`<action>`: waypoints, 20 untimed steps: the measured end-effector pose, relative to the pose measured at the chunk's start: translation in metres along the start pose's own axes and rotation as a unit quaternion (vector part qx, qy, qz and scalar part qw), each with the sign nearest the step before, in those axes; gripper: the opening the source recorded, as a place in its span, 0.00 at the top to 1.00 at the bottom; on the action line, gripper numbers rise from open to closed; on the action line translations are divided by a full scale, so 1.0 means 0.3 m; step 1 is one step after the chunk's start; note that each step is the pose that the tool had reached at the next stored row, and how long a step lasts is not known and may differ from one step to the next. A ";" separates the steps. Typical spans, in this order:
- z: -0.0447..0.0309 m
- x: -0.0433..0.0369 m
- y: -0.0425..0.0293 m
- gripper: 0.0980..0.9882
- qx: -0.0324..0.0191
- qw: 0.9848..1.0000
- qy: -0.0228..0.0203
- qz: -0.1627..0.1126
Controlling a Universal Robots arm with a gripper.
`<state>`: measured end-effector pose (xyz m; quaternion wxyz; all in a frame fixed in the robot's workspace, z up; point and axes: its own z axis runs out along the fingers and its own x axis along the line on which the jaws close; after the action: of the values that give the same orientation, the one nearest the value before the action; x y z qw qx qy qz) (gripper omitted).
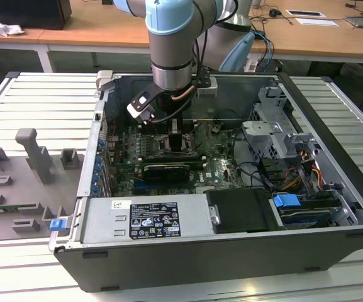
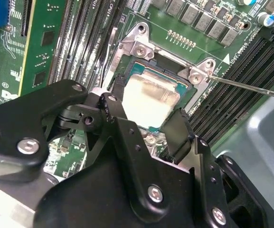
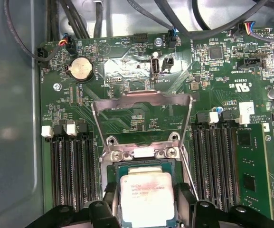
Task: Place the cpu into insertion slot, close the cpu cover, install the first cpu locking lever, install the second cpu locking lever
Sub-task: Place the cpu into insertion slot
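The cpu, a pale silver square chip, lies level in the insertion slot, its green edge inside the black socket walls. My gripper straddles it, one black finger beside each of two opposite edges, but it is opening, not shut on the chip. Beyond the socket the cpu cover stands raised on its hinge, a thin silver frame. A thin wire locking lever sticks out beside the socket, unlatched. In the exterior view the gripper reaches down onto the motherboard inside the open case.
Long black memory slots flank the socket on both sides. A green card stands beside one bank. Cables run along the case wall, and a drive cage fills the exterior view's right.
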<state>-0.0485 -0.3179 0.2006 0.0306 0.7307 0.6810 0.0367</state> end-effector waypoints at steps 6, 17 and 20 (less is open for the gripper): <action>-0.013 0.000 0.001 0.43 0.000 1.000 0.000 0.000; -0.049 0.001 0.006 0.99 0.005 1.000 -0.001 0.000; -0.057 0.001 0.008 0.99 0.008 1.000 -0.001 0.000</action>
<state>-0.0478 -0.3177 0.2178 0.0258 0.7310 0.6812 0.0307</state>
